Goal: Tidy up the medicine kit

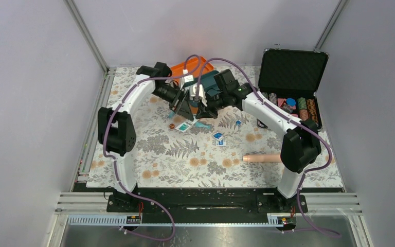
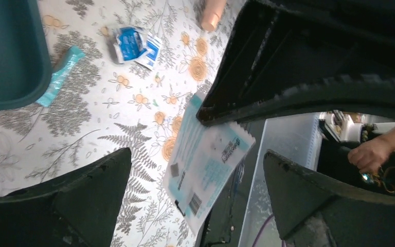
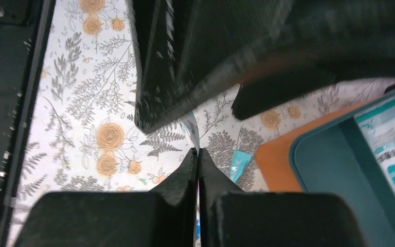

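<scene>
Left gripper (image 2: 196, 153): released, black jaws spread wide. Right gripper (image 3: 197, 153): clenched on the edge of a flat, rectangular white-and-teal packet (image 2: 205, 167) above the floral mat (image 2: 108, 103).

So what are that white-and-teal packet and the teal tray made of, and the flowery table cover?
The white-and-teal packet looks like thin paper or laminated foil: flat, printed, matte. The teal insert tray seems moulded plastic: smooth, faintly glossy, rounded corner. The floral table cover reads as printed cloth or vinyl; I can't tell which.
</scene>
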